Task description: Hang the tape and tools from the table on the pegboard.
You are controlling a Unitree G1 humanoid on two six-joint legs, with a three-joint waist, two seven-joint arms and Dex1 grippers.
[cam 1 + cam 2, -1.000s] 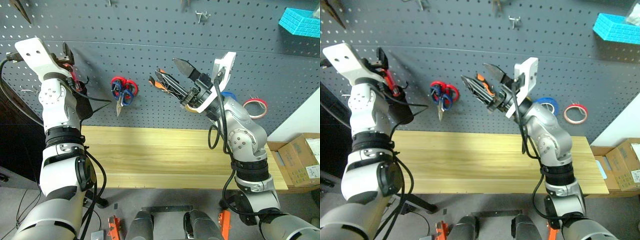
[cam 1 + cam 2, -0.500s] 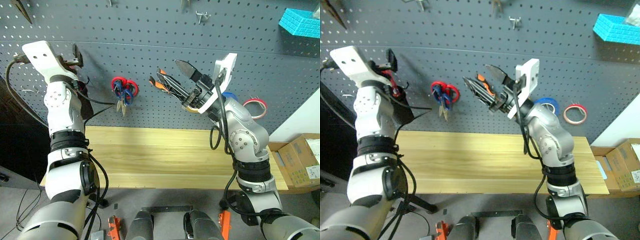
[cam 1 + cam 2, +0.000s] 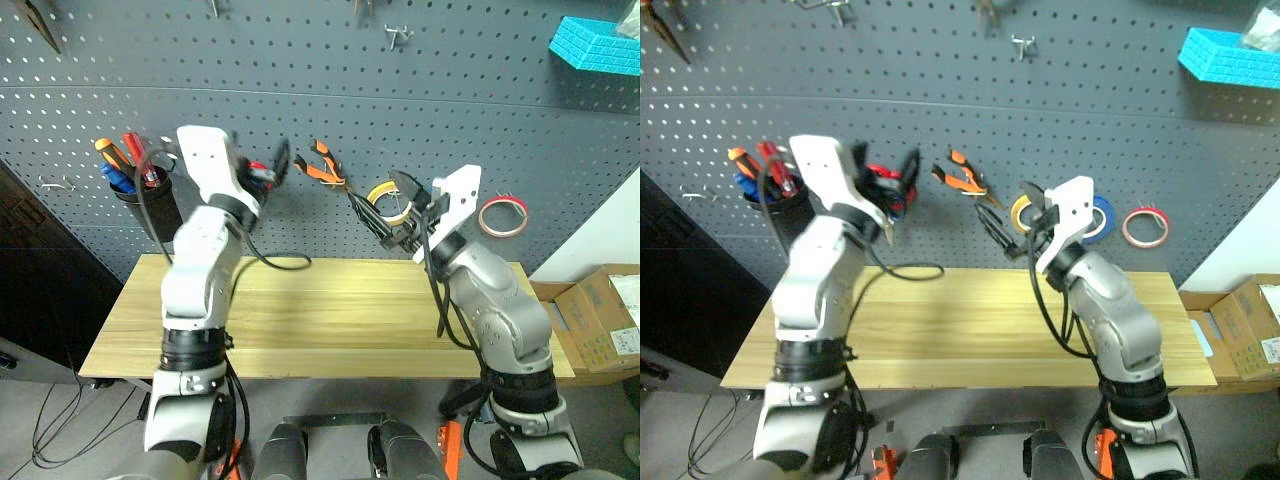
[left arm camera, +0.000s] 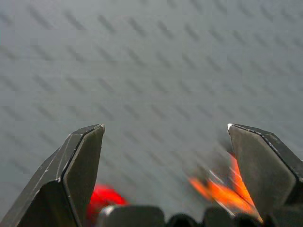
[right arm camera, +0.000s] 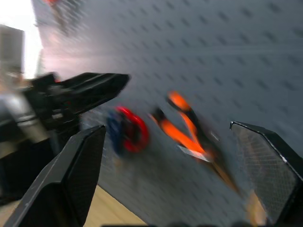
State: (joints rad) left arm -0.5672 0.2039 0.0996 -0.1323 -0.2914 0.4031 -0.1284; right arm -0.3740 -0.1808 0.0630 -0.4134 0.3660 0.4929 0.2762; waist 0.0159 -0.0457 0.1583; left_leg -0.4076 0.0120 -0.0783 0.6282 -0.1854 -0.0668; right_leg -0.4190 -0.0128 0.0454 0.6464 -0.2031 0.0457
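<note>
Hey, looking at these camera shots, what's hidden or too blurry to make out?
- Scissors: in the head views the left gripper covers most of them; which hook they hang on cannot be told.
- Pliers: smeared by motion blur in the left wrist view.
- Blue tape roll: partly behind the right arm.
- Cyan basket: cut off by the picture's edge.

table (image 3: 330, 330) showing light planked wood, smooth satin finish. pegboard (image 3: 300, 60) looking matt grey, perforated, bare metal hooks (image 3: 398, 35). Pliers (image 3: 325, 168) wearing glossy orange grips.
</note>
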